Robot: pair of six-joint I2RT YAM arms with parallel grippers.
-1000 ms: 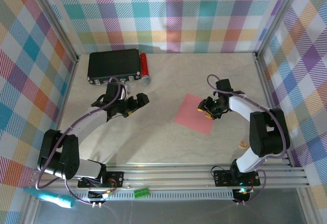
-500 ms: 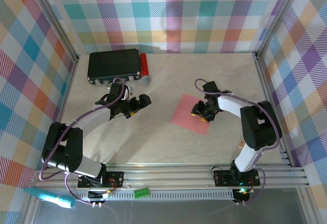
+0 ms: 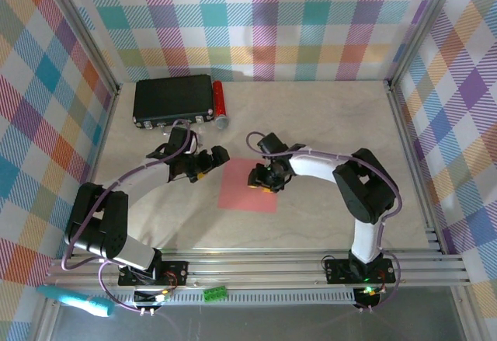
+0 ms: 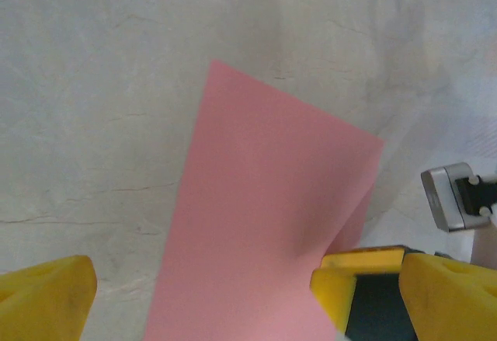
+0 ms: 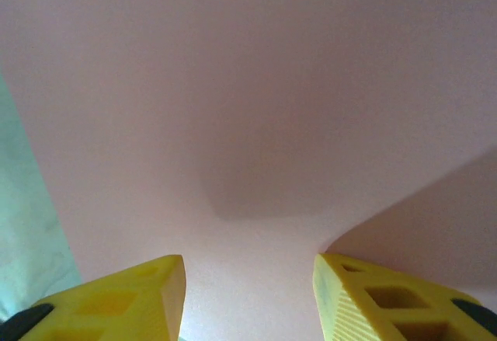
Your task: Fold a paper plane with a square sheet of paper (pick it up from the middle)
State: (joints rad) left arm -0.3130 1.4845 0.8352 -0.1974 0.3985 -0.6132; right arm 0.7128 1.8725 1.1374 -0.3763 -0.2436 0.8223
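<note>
Paper [image 3: 245, 190] is lying flat on the table [image 3: 334, 123] between both grippers. The right gripper [image 3: 261, 179] is standing half-spread over its upper right part, and the left gripper [image 3: 208, 164] is gaping wide just beside its left corner.

There are one thin pink-red square sheet of paper [image 3: 242, 192], one flat black rectangular box [image 3: 172, 99], one small red cylinder with a grey end [image 3: 219, 100], and two yellow-fingered grippers, the left gripper [image 3: 210, 164] and the right gripper [image 3: 261, 179].

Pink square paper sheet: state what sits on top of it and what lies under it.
The right gripper hangs over the right part of the pink square paper sheet, jaws apart. Pale tabletop surrounds it; anything beneath is covered.
</note>
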